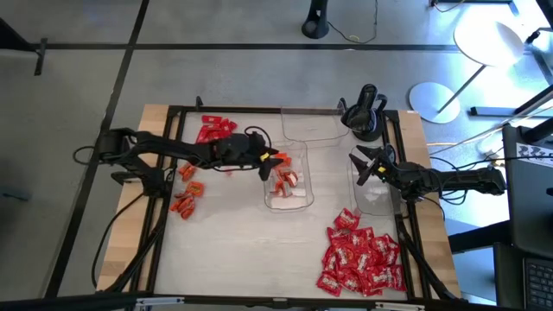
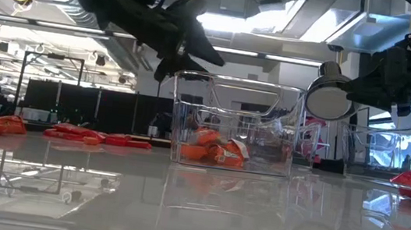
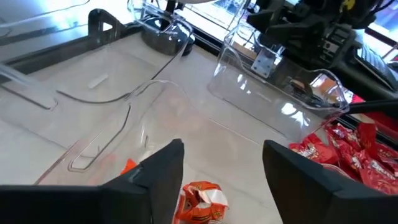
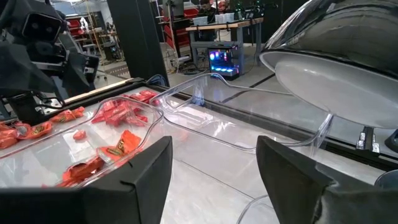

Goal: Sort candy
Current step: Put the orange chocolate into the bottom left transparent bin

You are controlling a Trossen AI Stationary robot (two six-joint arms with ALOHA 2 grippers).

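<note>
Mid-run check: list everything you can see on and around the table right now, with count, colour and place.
Middle tray: one, clear, table centre, holding several orange candies.
Far tray: one, clear, far edge, looks empty.
Right tray: one, clear, under the right hand.
Red candy pile: dozens, red with white marks, near right corner.
Left candies: several, red and orange, left side.
Far-left candies: a cluster, red, far left.
Lamp: one, white, beyond the table's right.
Left hand: open, above the middle tray.
Right hand: open, empty, over the right tray.
</note>
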